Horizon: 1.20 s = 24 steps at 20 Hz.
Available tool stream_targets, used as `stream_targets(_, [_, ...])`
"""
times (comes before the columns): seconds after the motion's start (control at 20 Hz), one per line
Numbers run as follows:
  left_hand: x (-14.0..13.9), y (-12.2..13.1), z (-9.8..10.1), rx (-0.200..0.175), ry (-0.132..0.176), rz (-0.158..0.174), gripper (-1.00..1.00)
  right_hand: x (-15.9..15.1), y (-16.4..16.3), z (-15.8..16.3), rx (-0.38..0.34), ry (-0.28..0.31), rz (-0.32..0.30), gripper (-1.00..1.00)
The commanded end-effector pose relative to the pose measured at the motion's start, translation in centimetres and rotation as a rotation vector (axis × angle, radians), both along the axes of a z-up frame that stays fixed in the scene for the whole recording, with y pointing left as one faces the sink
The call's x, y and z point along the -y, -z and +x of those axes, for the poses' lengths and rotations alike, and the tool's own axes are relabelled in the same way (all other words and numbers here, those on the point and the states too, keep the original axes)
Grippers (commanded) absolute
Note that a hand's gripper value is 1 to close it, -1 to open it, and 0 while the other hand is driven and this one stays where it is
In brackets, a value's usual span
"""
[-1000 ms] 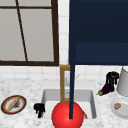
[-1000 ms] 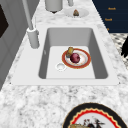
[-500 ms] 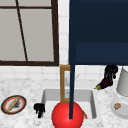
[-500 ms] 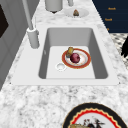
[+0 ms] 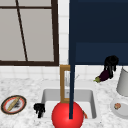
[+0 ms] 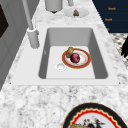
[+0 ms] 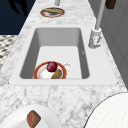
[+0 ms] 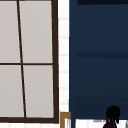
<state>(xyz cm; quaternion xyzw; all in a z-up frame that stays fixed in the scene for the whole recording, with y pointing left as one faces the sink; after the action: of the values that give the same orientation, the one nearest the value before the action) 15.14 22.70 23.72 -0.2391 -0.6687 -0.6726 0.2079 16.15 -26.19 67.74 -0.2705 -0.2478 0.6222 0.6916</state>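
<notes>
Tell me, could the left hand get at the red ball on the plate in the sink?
Probably yes. The left hand hangs at the sink's left edge and seems to hold nothing. The red ball lies uncovered on the plate in the basin, beside a brown piece of food, with nothing over it.

From my right-side camera I see the sink (image 7: 60, 35) set in the marbled table (image 7: 62, 97). In the basin lies a red-rimmed plate (image 7: 41, 72) carrying a dark red fruit (image 7: 51, 66) and a brownish piece of food (image 7: 56, 74) just beside it. The drain (image 7: 67, 66) sits next to the plate. The faucet (image 7: 96, 32) stands on the right. A white plate (image 7: 15, 120) with a brown morsel (image 7: 33, 118) sits nearest me; a patterned plate (image 7: 52, 12) lies at the far end.
</notes>
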Motion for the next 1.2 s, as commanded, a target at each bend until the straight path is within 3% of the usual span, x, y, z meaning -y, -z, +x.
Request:
stream_targets(0.0, [0.0, 0.0, 0.0, 0.0, 0.0, 0.0, 0.0, 0.0, -3.0, 0.1, -0.016, 0.064, 0.011, 1.0])
stream_targets(0.5, [0.0, 0.0, 0.0, 0.0, 0.0, 0.0, 0.0, -0.2, -11.0, 1.9, -0.007, 0.093, -0.006, 1.0])
stream_targets(0.75, [0.0, 0.0, 0.0, 0.0, 0.0, 0.0, 0.0, -1.1, -15.0, 2.6, 0.019, 0.12, -0.047, 1.0])
stream_targets(0.95, [0.0, 0.0, 0.0, 0.0, 0.0, 0.0, 0.0, -1.8, -17.4, 3.4, 0.025, 0.127, -0.059, 1.0])
stream_targets(1.15, [0.0, 0.0, 0.0, 0.0, 0.0, 0.0, 0.0, -2.8, -17.8, 6.1, -0.003, 0.092, -0.064, 1.0])
